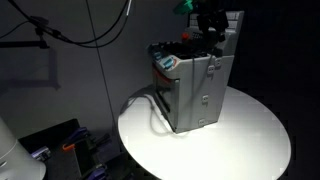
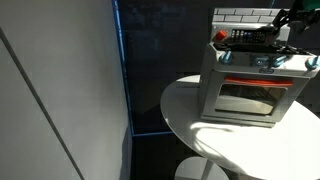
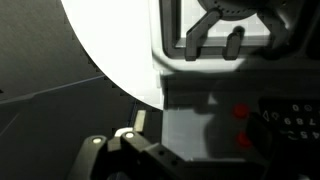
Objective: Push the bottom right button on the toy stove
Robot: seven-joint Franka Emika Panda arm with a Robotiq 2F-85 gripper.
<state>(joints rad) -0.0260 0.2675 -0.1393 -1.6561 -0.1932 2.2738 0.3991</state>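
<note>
Gripper [image 1: 210, 18] hangs above the back top edge of the toy stove [image 1: 195, 90], spread wide open. The stove stands on the round white surface [image 1: 250, 140]. This looks like the approach step. Next it must descend to the red buttons [image 3: 240, 113] and single out the lower right one.

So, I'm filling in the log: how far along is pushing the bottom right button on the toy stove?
Done: the gripper hovers above the stove on the round table. In hand: lining up; the wrist view shows two red buttons with nothing touching them. Left: come down onto the bottom right button and press it.
</note>
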